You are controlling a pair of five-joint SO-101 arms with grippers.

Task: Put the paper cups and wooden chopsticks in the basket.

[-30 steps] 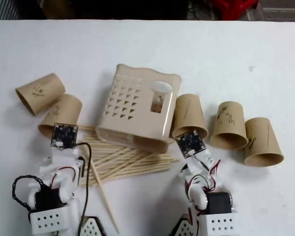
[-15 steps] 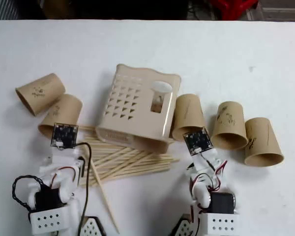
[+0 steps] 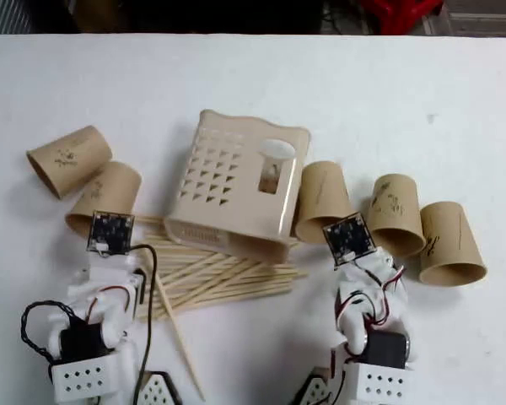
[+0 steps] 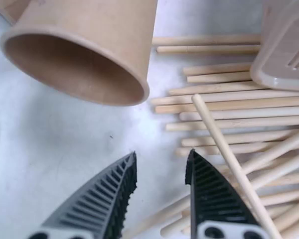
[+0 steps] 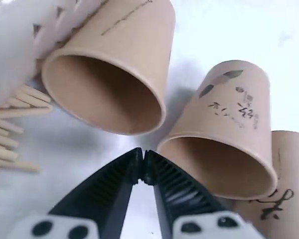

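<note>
While lying on its side with mouth toward the arm, take the near paper cup [image 5: 107, 74] by the rim: sits just beside the basket [image 3: 236, 181], with a second cup [image 5: 222, 134] close by and a third cup [image 3: 451, 243] next along. Finds the right gripper [image 5: 143, 167] pressed tip to tip, empty, aimed at the gap between the first two rims. Should part the jaws first, slip one finger inside the mouth and one outside, pinch lightly since thin paper likely crushes, then lift clear before swinging over. Needs care with the basket: appears tipped, perforated wall up; cannot tell where the opening faces. Leaves a fourth cup [image 4: 84, 50] and a fifth cup [image 3: 67, 160] on the basket's other side, also on their sides, near the left gripper [image 4: 159, 172], spread apart and empty above the wooden chopsticks [image 3: 219, 274], strewn on the table [image 3: 405, 93] along the basket's near edge. Shows dark brush-like marks on the cup walls, not readable as words; no label seen on the basket.
</note>
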